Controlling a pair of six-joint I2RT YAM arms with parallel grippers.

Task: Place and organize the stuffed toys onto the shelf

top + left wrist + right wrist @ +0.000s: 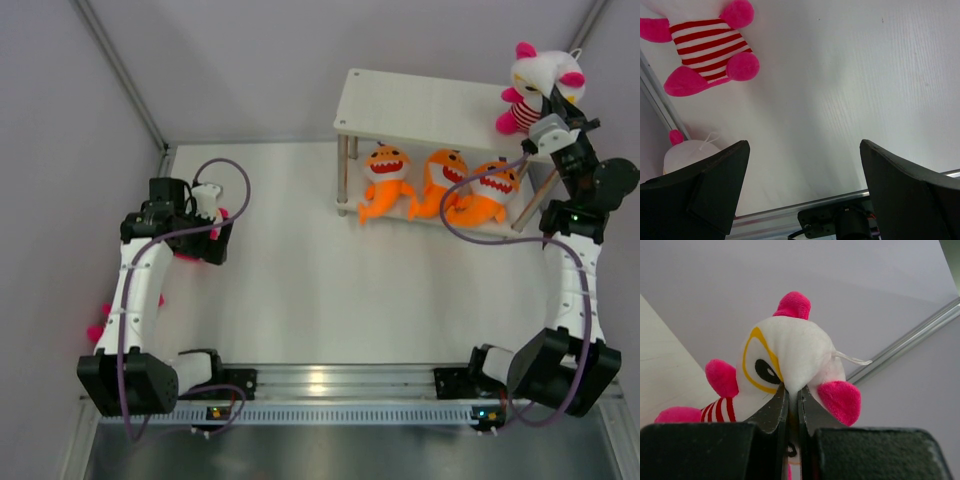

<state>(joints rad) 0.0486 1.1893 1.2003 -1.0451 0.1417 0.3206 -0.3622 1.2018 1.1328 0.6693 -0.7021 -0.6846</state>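
Note:
The pale wood shelf [410,100] stands at the back right. Three orange sharks [438,185] sit in a row on its lower tier. My right gripper [552,112] is shut on the head of a white doll [535,82] with pink ears and a red-striped body, holding it over the top tier's right end; the doll fills the right wrist view [790,355]. My left gripper [205,235] is open and empty at the left, just beside another doll [207,203]. In the left wrist view a striped doll body [707,50] lies beyond the open fingers [715,190], and a white doll head [687,152] shows at the lower left.
A pink doll limb [97,332] pokes out beside the left arm near the left wall. A metal rail [330,380] runs along the near edge. Grey walls close in the back and both sides.

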